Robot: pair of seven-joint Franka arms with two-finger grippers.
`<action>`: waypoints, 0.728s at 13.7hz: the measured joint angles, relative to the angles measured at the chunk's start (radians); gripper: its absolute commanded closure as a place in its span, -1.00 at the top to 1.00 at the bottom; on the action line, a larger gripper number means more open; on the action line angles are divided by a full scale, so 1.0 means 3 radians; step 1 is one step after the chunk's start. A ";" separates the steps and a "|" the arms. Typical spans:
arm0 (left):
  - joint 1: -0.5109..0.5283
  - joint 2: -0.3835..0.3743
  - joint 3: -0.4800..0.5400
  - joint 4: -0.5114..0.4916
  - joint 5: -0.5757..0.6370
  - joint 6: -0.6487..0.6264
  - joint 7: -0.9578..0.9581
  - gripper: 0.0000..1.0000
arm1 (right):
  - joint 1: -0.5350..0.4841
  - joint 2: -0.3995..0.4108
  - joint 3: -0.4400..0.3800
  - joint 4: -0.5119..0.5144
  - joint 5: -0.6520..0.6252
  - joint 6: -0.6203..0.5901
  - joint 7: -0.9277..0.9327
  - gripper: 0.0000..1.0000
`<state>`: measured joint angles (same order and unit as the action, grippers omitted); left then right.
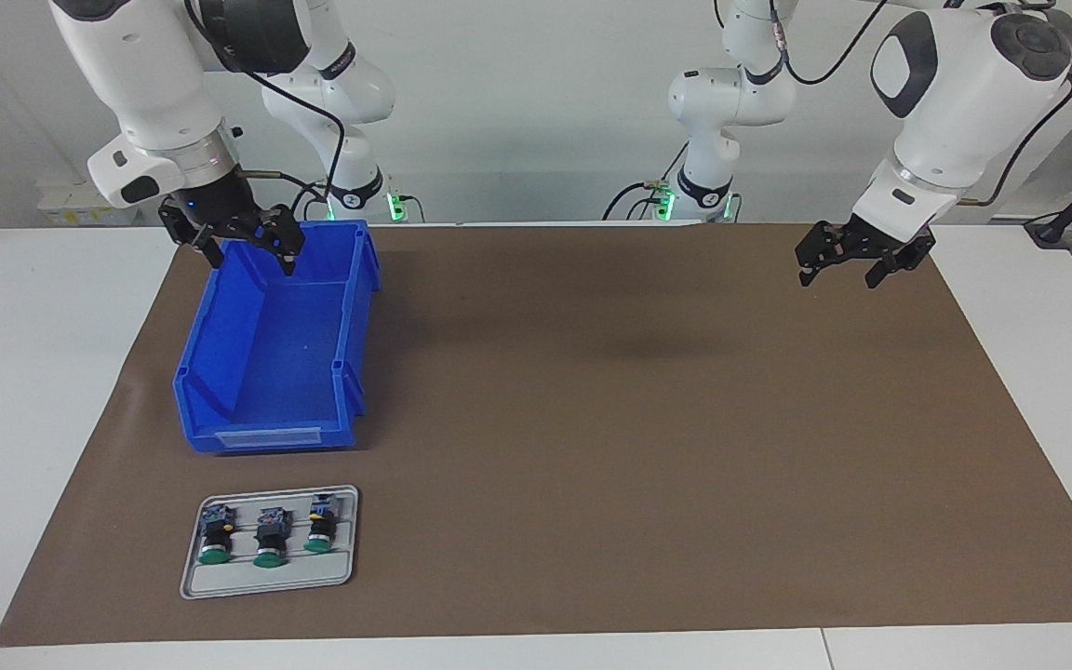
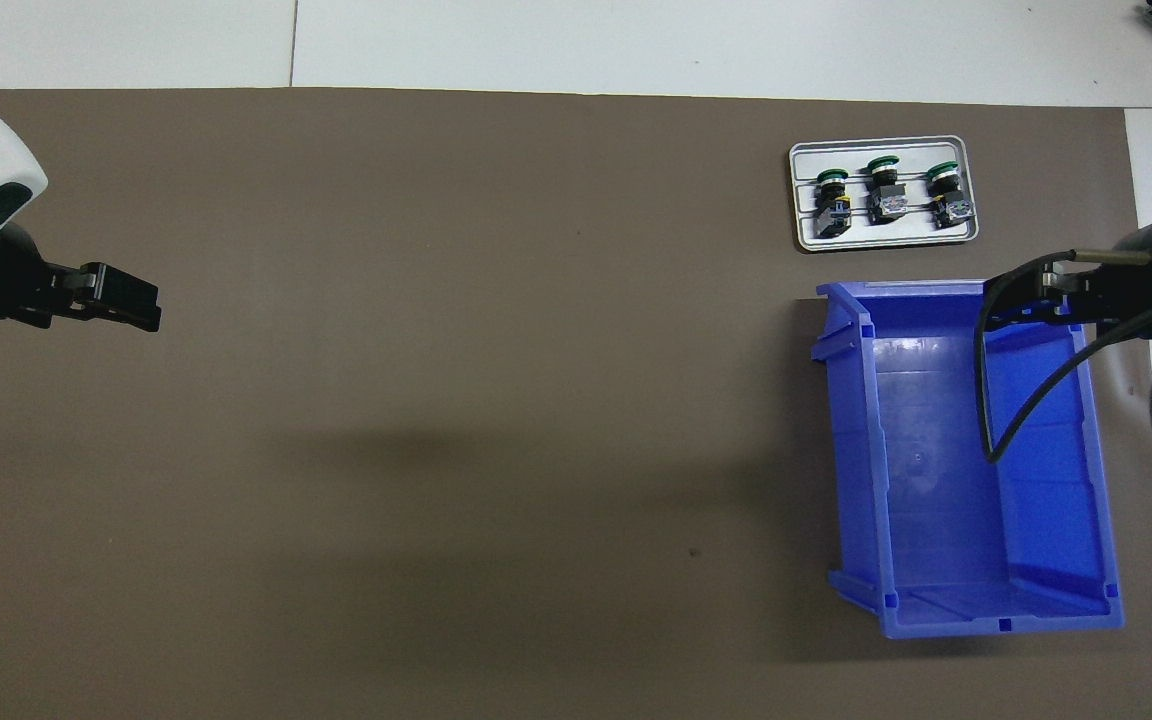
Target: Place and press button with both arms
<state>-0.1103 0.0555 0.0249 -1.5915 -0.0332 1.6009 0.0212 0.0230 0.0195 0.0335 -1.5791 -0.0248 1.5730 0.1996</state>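
Low in the facing frame, the button (image 1: 269, 540) lies untouched on a grey tray (image 1: 266, 584), the middle of three alike, caps turned away from the robots, probably laid out for easy picking. Above it, the empty blue bin (image 1: 210, 372) sits on the brown-matted surface (image 1: 592, 419). At top, the right claw (image 1: 252, 261) hangs spread wide and empty over the bin's tray-side end; the left claw (image 1: 838, 277), equally wide and empty, waits over bare mat.
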 measured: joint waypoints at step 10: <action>0.0000 0.0000 0.0000 0.0000 0.0000 0.0000 0.0000 1.00 | -0.0047 -0.0001 -0.0009 -0.0002 0.0000 0.0017 0.0000 0.97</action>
<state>-0.1103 0.0555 0.0247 -1.5915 -0.0332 1.6009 0.0212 0.0090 0.0194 0.0308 -1.5796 -0.0248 1.5782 0.1996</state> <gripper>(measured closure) 0.000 0.000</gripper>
